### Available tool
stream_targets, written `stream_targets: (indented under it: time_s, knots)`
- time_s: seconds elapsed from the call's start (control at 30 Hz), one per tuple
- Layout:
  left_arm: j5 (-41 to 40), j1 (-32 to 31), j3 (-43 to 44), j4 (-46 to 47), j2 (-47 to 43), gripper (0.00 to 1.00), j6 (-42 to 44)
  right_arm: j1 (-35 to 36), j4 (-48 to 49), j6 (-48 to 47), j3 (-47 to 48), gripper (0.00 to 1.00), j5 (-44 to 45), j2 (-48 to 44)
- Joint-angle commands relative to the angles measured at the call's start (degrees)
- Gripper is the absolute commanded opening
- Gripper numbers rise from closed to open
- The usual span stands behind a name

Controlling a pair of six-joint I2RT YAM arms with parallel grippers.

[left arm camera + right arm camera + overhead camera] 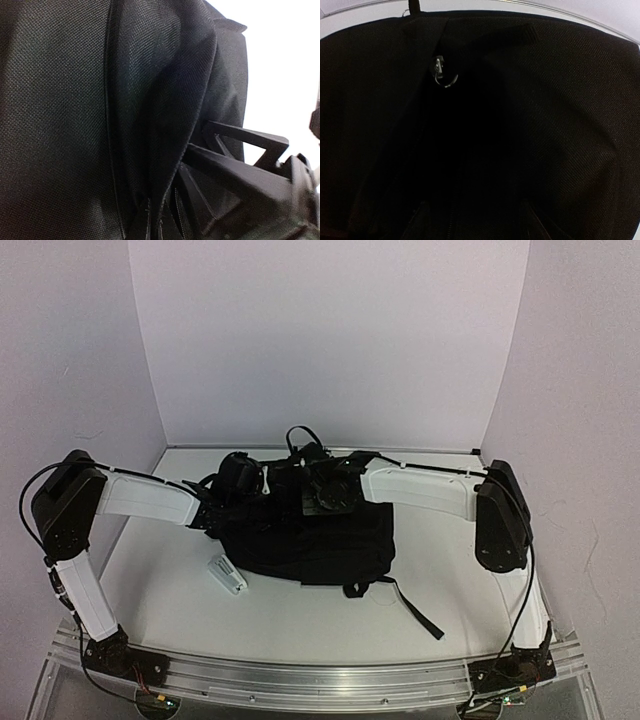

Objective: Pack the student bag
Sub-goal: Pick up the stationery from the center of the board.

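Student bag (310, 540) fold between left fingers (235, 170)

White table (140, 590) fills the lower half of the top view. A small white flat oblong item (226, 575) lies on it, left of centre and low in frame. It is angled, long axis running upper left to lower right; type unclear. Silver metal rail (320, 678) spans the bottom edge. Plain pale back wall (330, 340) across the top, side walls (70, 360) at left and right. In the right wrist view, a white strip of table runs along the top edge.
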Motion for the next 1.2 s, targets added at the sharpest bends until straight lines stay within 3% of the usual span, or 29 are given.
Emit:
stream_targets:
  time_s: [0.0, 0.17, 0.4, 0.57, 0.7, 0.97, 1.17]
  knots:
    - [1.0, 0.2, -1.3, -1.3, -0.3, 0.0, -0.4, -0.4, -4.9, 3.6, 1.9, 0.57, 2.7, 3.7]
    - [0.7, 0.2, -1.4, -1.7, -0.6, 0.0, -0.3, -1.3, -5.0, 5.2, 0.0, 0.42, 3.6, 5.9]
    - [0.7, 0.2, -1.2, -1.8, -0.4, 0.0, -0.4, -2.6, -5.2, 5.5, -0.4, 0.34, 6.8, 7.0]
    - [0.7, 0.2, -0.9, -1.9, -0.4, 0.0, -0.2, -3.4, -5.4, 6.2, -1.5, 0.12, 7.7, 5.0]
    - [-0.2, 0.2, -0.3, -3.0, 0.0, 0.0, -0.1, -3.4, -4.4, 5.7, -1.4, 0.01, 5.5, -0.3]
    - [-1.9, 0.4, 6.4, -7.4, 4.4, 0.0, 1.9, -3.4, 5.5, 3.5, -7.5, 0.0, -4.9, -15.3]
    - [-2.5, 1.6, 6.0, -7.6, 3.8, 0.03, 1.8, -3.4, 9.7, 3.5, -11.9, 0.0, -7.7, -19.6]
